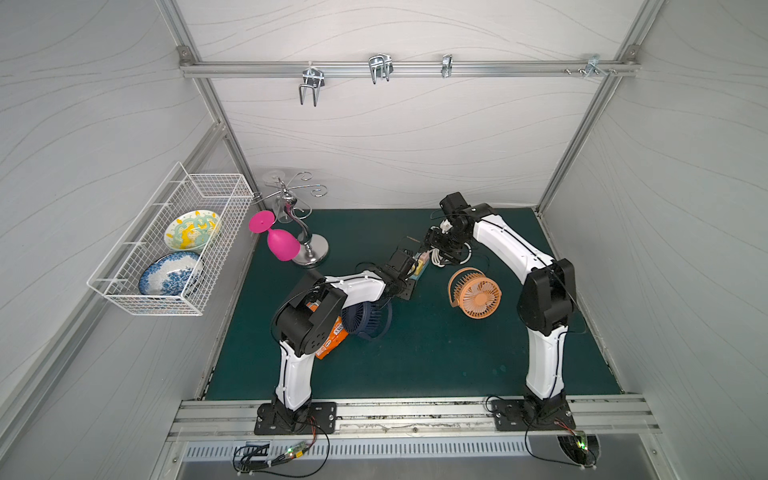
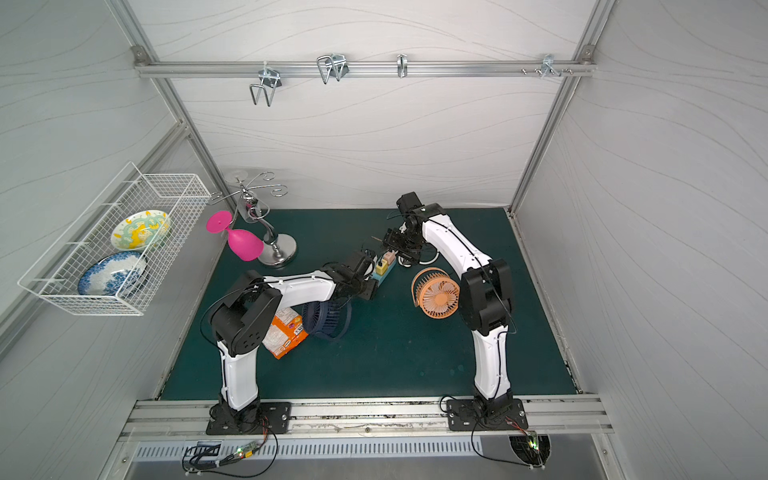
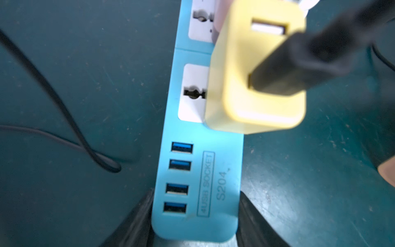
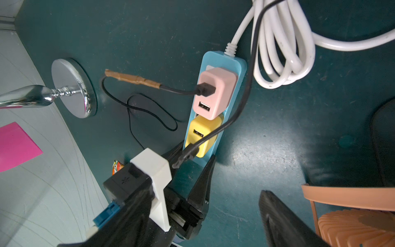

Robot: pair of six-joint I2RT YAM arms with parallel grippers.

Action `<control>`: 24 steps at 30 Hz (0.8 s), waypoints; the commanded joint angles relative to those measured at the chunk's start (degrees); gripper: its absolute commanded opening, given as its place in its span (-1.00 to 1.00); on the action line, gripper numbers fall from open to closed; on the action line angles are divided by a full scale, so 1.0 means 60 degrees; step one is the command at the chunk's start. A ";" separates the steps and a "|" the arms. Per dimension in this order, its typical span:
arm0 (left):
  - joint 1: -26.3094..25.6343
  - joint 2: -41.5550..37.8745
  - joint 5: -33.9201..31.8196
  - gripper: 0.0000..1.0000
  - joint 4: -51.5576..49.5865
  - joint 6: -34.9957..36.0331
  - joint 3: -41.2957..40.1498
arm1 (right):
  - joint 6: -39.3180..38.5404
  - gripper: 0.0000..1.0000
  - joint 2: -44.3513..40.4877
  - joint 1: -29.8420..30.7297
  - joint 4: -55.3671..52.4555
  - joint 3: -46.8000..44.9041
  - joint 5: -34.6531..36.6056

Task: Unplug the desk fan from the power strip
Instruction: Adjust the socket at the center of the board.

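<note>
Your left gripper (image 3: 193,216) has its two black fingers (image 3: 136,216) on both sides of the USB end of the power strip (image 3: 198,177), hugging it. Your right gripper (image 4: 235,205) is open wide and holds nothing; it hangs just over the strip.

The power strip lies flat on the green mat (image 1: 436,353), in the middle near the back. A yellow plug block (image 4: 203,134) sits in the strip next to the USB end, with a black cable (image 4: 241,102) in it. A pink plug block (image 4: 213,92) sits just past it, with a second black cable. The thick white cord (image 4: 284,53) lies coiled beside the strip's far end.

The orange fan (image 1: 476,293) lies near the strip, on the right arm's side. The dark blue fan (image 2: 326,318) lies near the strip too, under the left arm.
</note>
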 commanded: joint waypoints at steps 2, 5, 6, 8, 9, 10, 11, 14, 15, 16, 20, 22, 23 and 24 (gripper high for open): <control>-0.0031 -0.0082 0.0023 0.09 0.0410 -0.0052 0.0041 | -0.0109 0.65 0.0375 0.0061 -0.0598 0.0661 0.0056; -0.0032 -0.0083 0.0087 0.08 0.0566 -0.0145 0.0005 | -0.0112 0.63 0.0737 0.0062 -0.0882 0.1093 -0.0009; -0.0032 -0.0075 0.0133 0.08 0.0619 -0.0185 -0.0005 | -0.0122 0.63 0.0853 0.0059 -0.0960 0.1214 -0.0018; -0.0036 -0.0051 0.0144 0.07 0.0686 -0.0207 0.0010 | -0.0125 0.62 0.1020 0.0063 -0.1067 0.1389 -0.0022; -0.0038 -0.0036 0.0144 0.06 0.0698 -0.0235 0.0023 | -0.0144 0.61 0.1136 0.0063 -0.1148 0.1522 0.0002; -0.0053 -0.0035 0.0114 0.06 0.0712 -0.0269 0.0011 | -0.0172 0.60 0.1227 0.0063 -0.1221 0.1676 0.0007; -0.0067 -0.0045 0.0050 0.05 0.0756 -0.0316 -0.0023 | -0.0180 0.60 0.1301 0.0067 -0.1314 0.1767 0.0018; -0.0144 -0.0105 -0.0189 0.05 0.0999 -0.0432 -0.0187 | -0.0200 0.58 0.1488 0.0088 -0.1386 0.1932 -0.0006; -0.0172 -0.0124 -0.0206 0.07 0.1046 -0.0417 -0.0216 | -0.0223 0.58 0.1557 0.0106 -0.1424 0.2006 -0.0002; -0.0190 -0.0128 -0.0219 0.10 0.1056 -0.0426 -0.0225 | -0.0255 0.58 0.1609 0.0138 -0.1460 0.2061 0.0021; -0.0250 -0.0168 -0.0317 0.13 0.1192 -0.0546 -0.0335 | -0.0304 0.58 0.1754 0.0153 -0.1519 0.2241 0.0218; -0.0290 -0.0143 -0.0430 0.14 0.1225 -0.0521 -0.0344 | -0.0380 0.58 0.1854 0.0142 -0.1649 0.2416 0.0445; -0.0315 -0.0149 -0.0508 0.16 0.1223 -0.0485 -0.0349 | -0.0440 0.58 0.1945 0.0150 -0.1724 0.2559 0.0513; -0.0335 -0.0160 -0.0555 0.19 0.1230 -0.0475 -0.0374 | -0.0495 0.58 0.2042 0.0151 -0.1846 0.2745 0.0618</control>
